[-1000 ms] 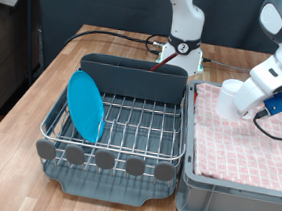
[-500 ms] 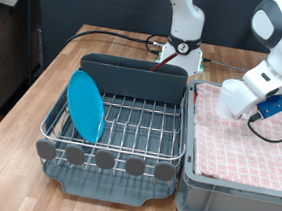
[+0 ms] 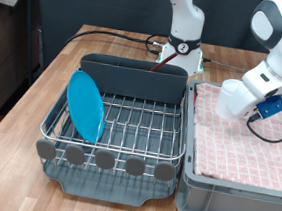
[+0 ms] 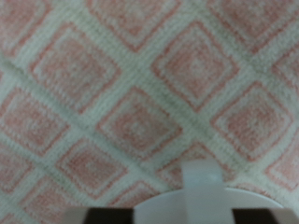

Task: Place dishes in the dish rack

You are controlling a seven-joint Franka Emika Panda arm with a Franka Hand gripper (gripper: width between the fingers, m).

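The light-blue plate [image 3: 85, 105] stands on edge in the left part of the silver wire dish rack [image 3: 118, 131]. A slim reddish-brown spoon [image 3: 179, 73] seems to stick out of the dark grey caddy [image 3: 133, 80] at its right end. My gripper [image 3: 234, 98] is at the exterior view's right, just above the pink-checked cloth [image 3: 243, 140], and is closing on the white mug [image 3: 229, 94]. In the wrist view the mug [image 4: 192, 201] shows as a white rim and handle at the frame's edge, with the cloth [image 4: 140, 84] close behind. The fingers are hardly visible.
The cloth lies on a grey plastic crate [image 3: 227, 199] right of the rack. Grey round tabs [image 3: 106, 159] and a grey tray [image 3: 108, 188] line the rack's front. Cables [image 3: 108, 34] and the robot base [image 3: 185, 49] sit behind the caddy on the wooden table [image 3: 26, 104].
The gripper shifted slightly to the left and down over the cloth a second ago. It has stayed nearly still since. The plate has not moved.
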